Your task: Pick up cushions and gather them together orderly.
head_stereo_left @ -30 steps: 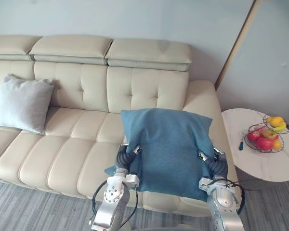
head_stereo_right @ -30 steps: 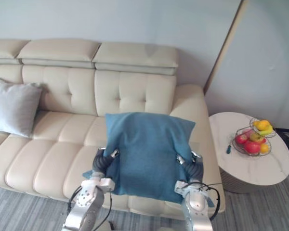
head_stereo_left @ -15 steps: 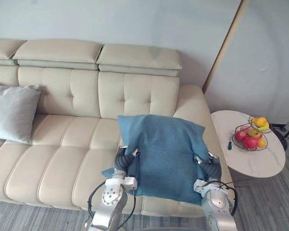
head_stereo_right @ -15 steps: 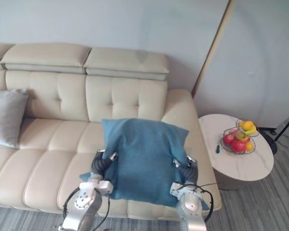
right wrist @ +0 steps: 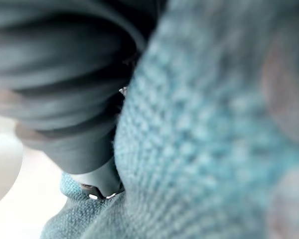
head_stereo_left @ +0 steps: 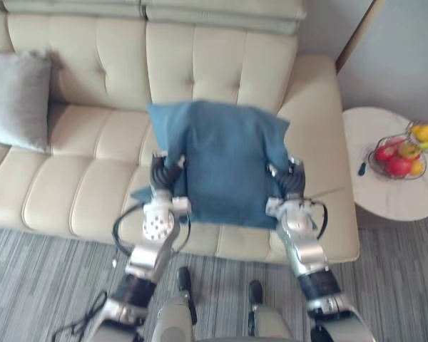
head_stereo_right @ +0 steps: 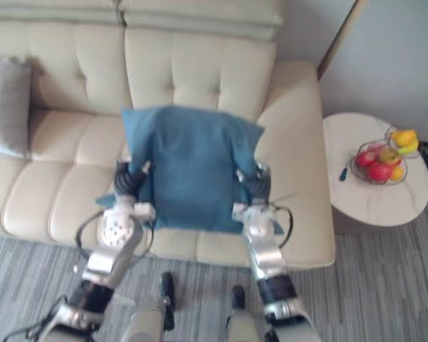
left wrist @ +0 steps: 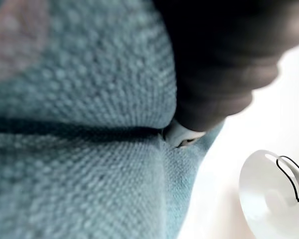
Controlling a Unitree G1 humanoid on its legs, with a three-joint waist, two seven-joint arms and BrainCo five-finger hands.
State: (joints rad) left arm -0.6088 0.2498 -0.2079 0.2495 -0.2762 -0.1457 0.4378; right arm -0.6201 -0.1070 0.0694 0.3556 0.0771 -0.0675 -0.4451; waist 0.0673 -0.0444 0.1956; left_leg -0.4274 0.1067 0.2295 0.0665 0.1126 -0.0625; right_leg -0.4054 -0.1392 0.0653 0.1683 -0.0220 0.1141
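Note:
A blue cushion (head_stereo_left: 221,160) is held up over the sofa seat (head_stereo_left: 78,185), pressed between my two hands. My left hand (head_stereo_left: 164,171) is at its left edge and my right hand (head_stereo_left: 289,182) at its right edge; both grip it with the fingers behind the fabric and the thumbs showing in front. The left wrist view has the blue weave (left wrist: 79,149) right against the dark cover (left wrist: 224,59). In the right wrist view the cushion (right wrist: 214,124) lies against that hand's cover (right wrist: 65,74). A light grey cushion (head_stereo_left: 18,100) leans on the sofa's backrest far to the left.
The cream sofa's right armrest (head_stereo_left: 321,128) is just right of the held cushion. Past it stands a round white side table (head_stereo_left: 399,203) with a wire fruit basket (head_stereo_left: 399,157) and a small dark item (head_stereo_left: 362,169). Grey striped floor (head_stereo_left: 43,271) runs along the sofa's front.
The camera has tipped down and shifted, so the floor in front of the sofa now shows. The blue cushion stays between both hands as before.

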